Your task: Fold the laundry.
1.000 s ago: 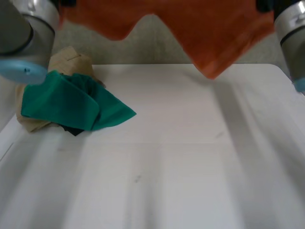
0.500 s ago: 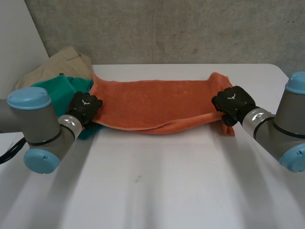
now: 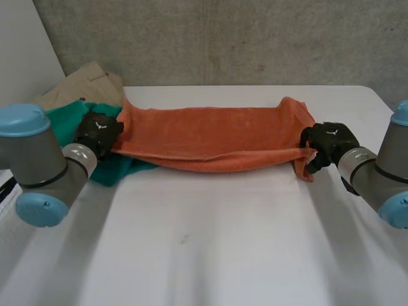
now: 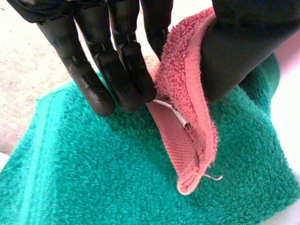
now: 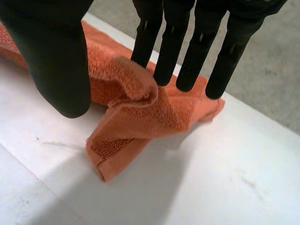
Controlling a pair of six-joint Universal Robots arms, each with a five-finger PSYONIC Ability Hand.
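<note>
An orange towel lies stretched in a long band across the far part of the white table. My left hand is at its left end. In the left wrist view, the fingers and thumb pinch the towel's corner above a green towel. My right hand is at the towel's right end. Its fingers are straight and spread from the thumb, over the bunched right corner, which rests on the table.
The green towel lies crumpled at the table's far left, partly under the orange one. A tan cloth is heaped behind it. A concrete wall stands behind the table.
The orange towel, held high a second ago, came down flat onto the table. Both hands then drew apart, pulling it straighter. The right hand's fingers have loosened from its corner.
</note>
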